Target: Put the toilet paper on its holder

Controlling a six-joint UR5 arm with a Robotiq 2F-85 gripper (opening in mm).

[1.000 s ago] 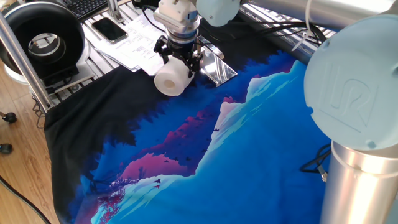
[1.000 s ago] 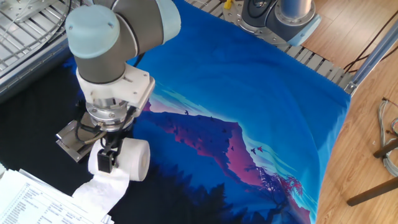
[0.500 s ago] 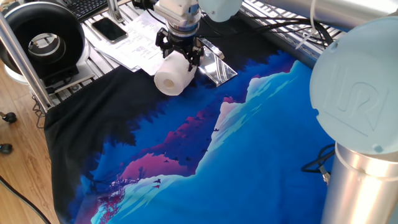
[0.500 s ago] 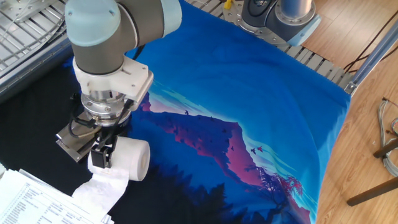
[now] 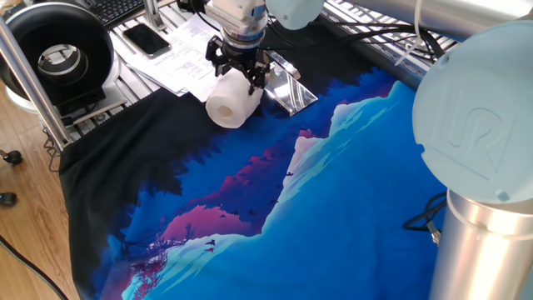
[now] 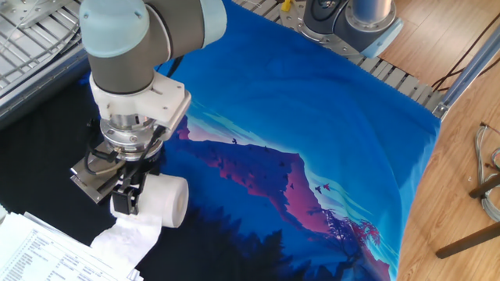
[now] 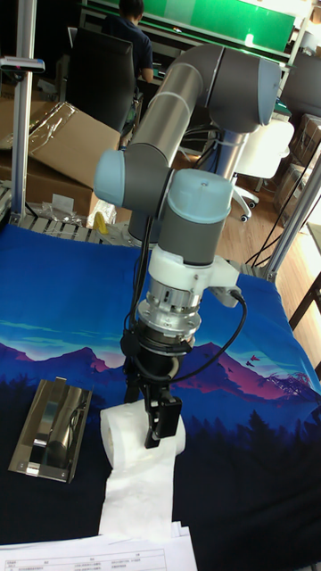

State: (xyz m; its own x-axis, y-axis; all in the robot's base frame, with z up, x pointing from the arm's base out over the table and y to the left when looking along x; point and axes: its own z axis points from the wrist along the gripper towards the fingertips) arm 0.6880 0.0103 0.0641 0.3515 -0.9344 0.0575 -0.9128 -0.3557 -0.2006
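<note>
One roll (image 5: 230, 105) of soft white tissue lies on its side on the cloth (image 5: 275, 192), a short cylinder with a hollow core; in the other fixed view it sits at lower left (image 6: 162, 200), with a crinkled loose tail running down toward the bottom edge. In the tall view the roll (image 7: 122, 428) is at lower centre and its tail hangs straight down to the papers.

One holder (image 7: 52, 429), a flat rectangular plate of mirror-bright metal with a rounded bar along it, lies flat at lower left of the tall view, just beside the roll but apart from it. In the one fixed view it shows at upper centre (image 5: 289, 90), just right of the roll; in the other fixed view only its edge (image 6: 87, 179) shows under the arm.

One gripper (image 5: 238, 72), black with two fingers, comes down from above and is clenched on the roll, one finger (image 7: 163, 421) over the roll's outer face; the other is hard to make out. The wrist above it is ribbed metal and white plastic, the arm joints pale blue-grey.

The cloth is smooth printed fabric, black at one end, then blue with white and magenta mountains. Around it: a stack of printed papers (image 5: 175, 57), one phone (image 5: 146, 38), one black round device (image 5: 57, 57) at upper left, and a metal post (image 5: 29, 79) before it.
</note>
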